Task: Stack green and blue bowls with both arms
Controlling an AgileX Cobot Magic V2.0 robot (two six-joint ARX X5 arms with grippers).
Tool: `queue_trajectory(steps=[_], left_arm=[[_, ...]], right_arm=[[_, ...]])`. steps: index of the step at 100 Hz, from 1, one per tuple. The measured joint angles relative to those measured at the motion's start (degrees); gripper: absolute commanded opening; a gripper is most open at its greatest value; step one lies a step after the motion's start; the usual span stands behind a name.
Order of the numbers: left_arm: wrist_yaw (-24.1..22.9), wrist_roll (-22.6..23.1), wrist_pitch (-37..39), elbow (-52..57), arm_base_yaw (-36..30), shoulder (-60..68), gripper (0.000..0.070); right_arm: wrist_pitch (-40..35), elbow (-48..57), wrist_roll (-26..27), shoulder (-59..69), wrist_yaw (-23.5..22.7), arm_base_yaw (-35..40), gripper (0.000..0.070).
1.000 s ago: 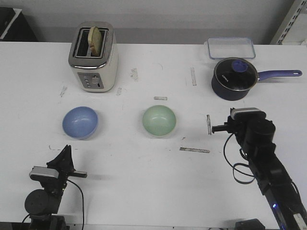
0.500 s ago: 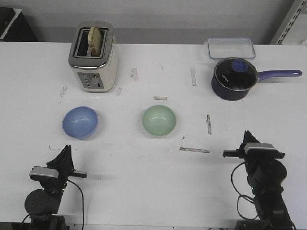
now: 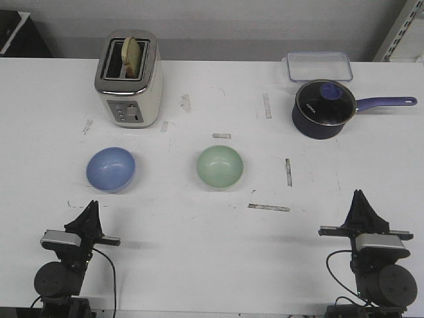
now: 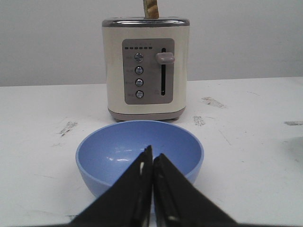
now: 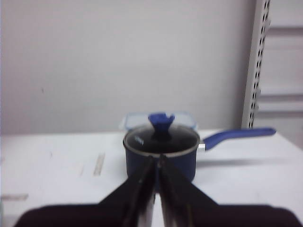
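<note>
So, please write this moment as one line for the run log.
stage: not stacked | blue bowl: apart on table | green bowl: apart | left gripper: shut, empty, facing blue bowl | right gripper: shut, empty, facing saucepan

From my seat the front view is bright and evenly lit, the white bench (image 3: 199,252) nearly washed out, with only soft, short shadows under things. I see small glints inside the blue bowl (image 4: 140,153) in the left wrist view, which is sharp on the toaster (image 4: 146,68). The right wrist view is soft and hazy; the saucepan (image 5: 161,150) looks blurred, and the right pincer (image 5: 155,189) is a dark smear.
</note>
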Motion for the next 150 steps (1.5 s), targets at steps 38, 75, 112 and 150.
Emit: queue_trajectory(steps=[38, 75, 112, 150], left_arm=[[0.0, 0.0, 0.0, 0.0, 0.0, 0.0, 0.0001], [0.0, 0.0, 0.8, 0.0, 0.0, 0.0, 0.0002], [0.0, 0.0, 0.6, 3.8, 0.0, 4.3, 0.0002], [0.0, 0.0, -2.4, 17.9, 0.0, 26.0, 0.0002]], right_arm=[[0.2, 0.0, 0.0, -4.5, 0.0, 0.0, 0.0004], [0.3, 0.0, 0.0, -4.5, 0.0, 0.0, 0.0005], [0.2, 0.0, 0.0, -4.5, 0.0, 0.0, 0.0004], [0.2, 0.0, 0.0, -4.5, 0.0, 0.0, 0.0004]])
